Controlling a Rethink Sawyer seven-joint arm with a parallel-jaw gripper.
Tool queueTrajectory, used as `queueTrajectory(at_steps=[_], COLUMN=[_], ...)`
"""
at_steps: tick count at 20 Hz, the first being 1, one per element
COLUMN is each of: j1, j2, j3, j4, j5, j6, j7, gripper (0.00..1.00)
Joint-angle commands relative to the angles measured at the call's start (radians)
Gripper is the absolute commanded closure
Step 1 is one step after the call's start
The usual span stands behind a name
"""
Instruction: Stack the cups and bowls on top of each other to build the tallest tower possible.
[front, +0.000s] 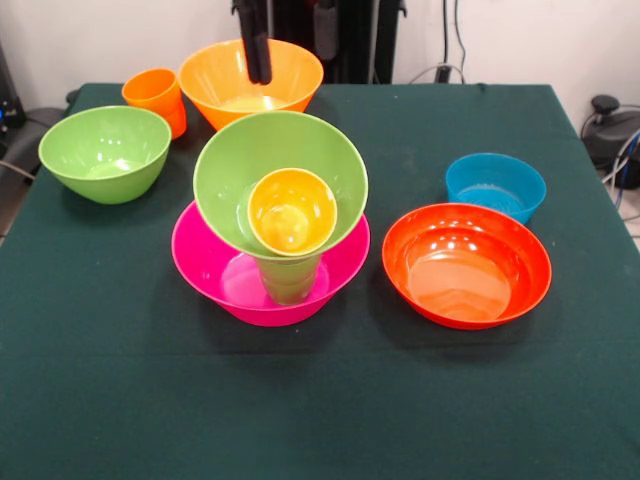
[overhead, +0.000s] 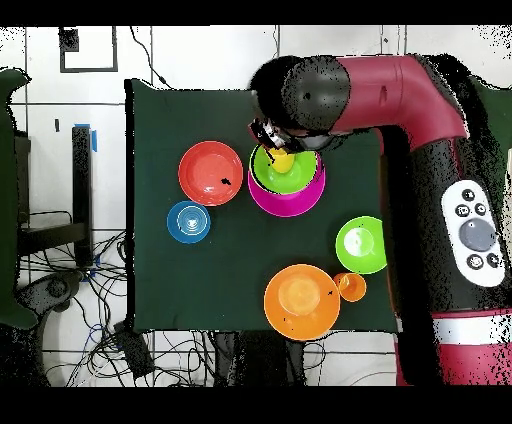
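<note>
Four pieces form the tower (front: 275, 235): pink bowl (front: 205, 262), green cup (front: 288, 278), tilted light green bowl (front: 240, 160), yellow cup (front: 292, 211).
I see the gripper (front: 258, 60) raised behind it, over the orange bowl (front: 290, 75); I cannot tell its state. I judge these pieces light, stiff and slippery, best pinched at the rim wall.

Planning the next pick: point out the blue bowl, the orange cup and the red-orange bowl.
blue bowl (front: 496, 184): front view, on its inner wall.
orange cup (front: 152, 92): front view, on its rim and upper wall.
red-orange bowl (front: 466, 264): front view, on its inside bottom.
</note>
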Motion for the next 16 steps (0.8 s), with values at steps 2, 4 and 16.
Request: queueTrajectory(at_steps=[2,4,16], j1=[0.055,0.060,0.096], j2=[-0.020,-0.027,-0.108], j3=[-0.059,-0.065,-0.114], j4=[0.152,0.167,0.343], j5=[-0.001,0.002,0.035], j6=[-0.043,-0.053,-0.216], j7=[0.079,0.095,0.230], gripper=[0.00,0.00,0.00])
